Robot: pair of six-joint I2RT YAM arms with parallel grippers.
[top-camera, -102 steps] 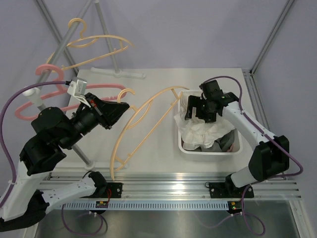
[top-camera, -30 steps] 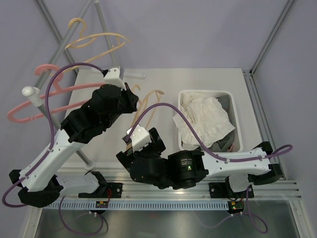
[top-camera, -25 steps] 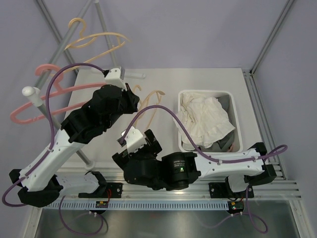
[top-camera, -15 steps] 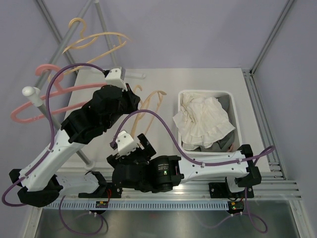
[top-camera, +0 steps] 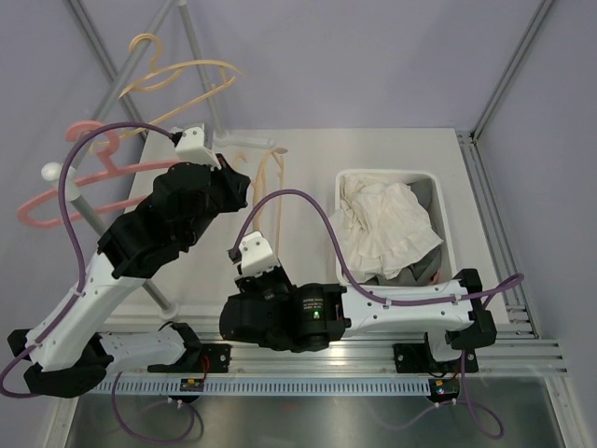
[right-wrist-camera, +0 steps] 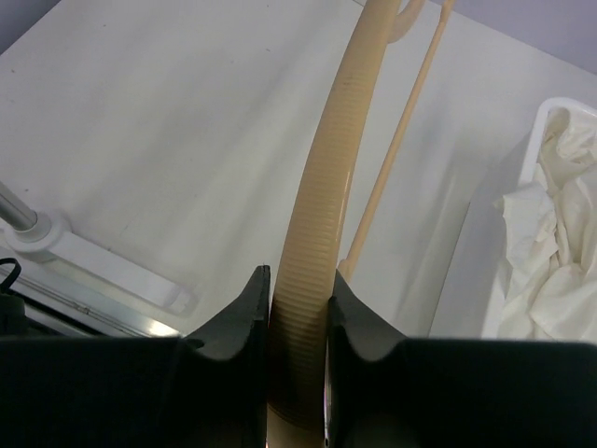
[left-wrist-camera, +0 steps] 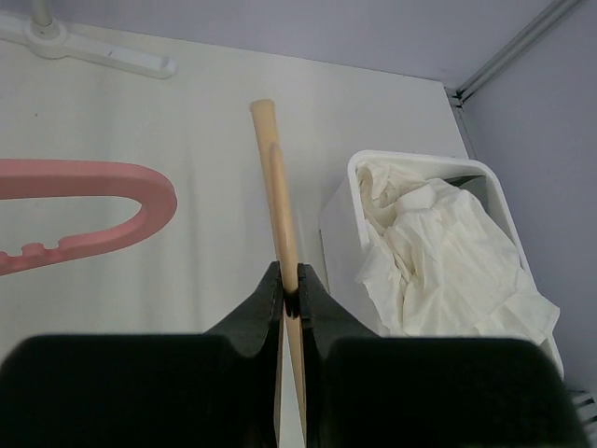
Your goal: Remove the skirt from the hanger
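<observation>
Overhead, right arm [top-camera: 308, 322] hides hanger's [top-camera: 278, 182] lower end.

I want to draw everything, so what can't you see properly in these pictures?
Top view: the right arm covers the hanger's lower end.
Left wrist view: the left end effector hides the hanger beneath it.
Right wrist view: the right edge cuts off the bin.
Every view: white cloth hides most of the bin's bottom.

I can read no text, label, brand or number in any view; nothing on my arms, the hangers or the bin is legible.
</observation>
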